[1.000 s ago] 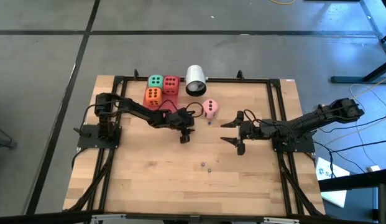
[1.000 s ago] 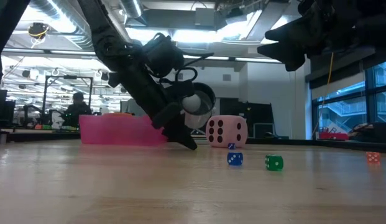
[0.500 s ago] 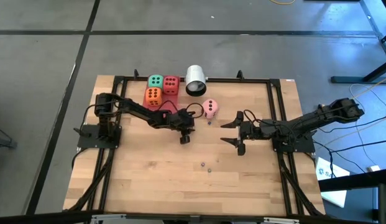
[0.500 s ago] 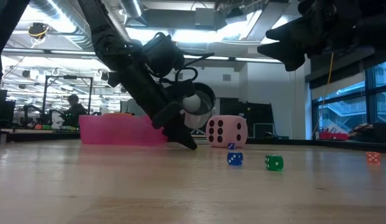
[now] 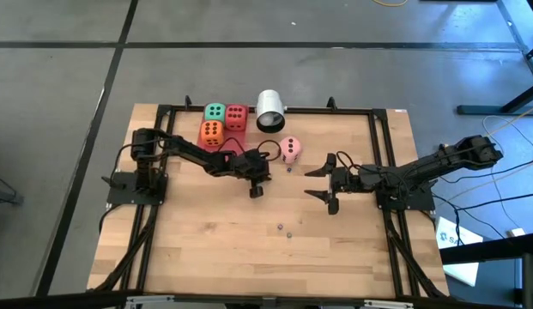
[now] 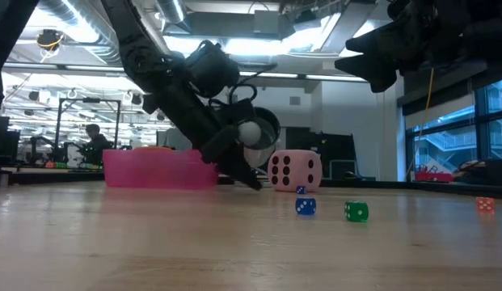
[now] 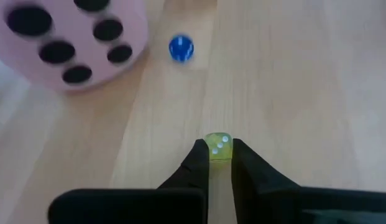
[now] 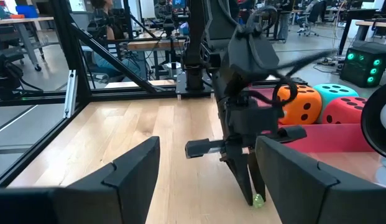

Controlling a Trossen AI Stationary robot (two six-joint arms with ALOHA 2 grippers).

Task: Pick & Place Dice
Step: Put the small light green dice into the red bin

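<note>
Robotics lab / open-plan workshop. Pale wooden tabletop (image 5: 249, 249) boxed in by a black metal frame (image 5: 352, 110), on grey concrete floor (image 5: 60, 77) with dark seams. Beyond it: rows of workbenches (image 8: 152, 43), exposed ceiling ducts with strip lights (image 6: 259, 20), a person seated at a far desk (image 6: 93, 141), large windows (image 6: 445, 137), a black box with green LEDs (image 8: 367, 62).

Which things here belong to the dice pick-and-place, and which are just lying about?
Job:
tiny yellow die, pinched in left gripper
tiny blue die
pink foam die
green foam die
orange foam die
red foam die

Lying about:
white cylinder
right gripper, open, waiting
</note>
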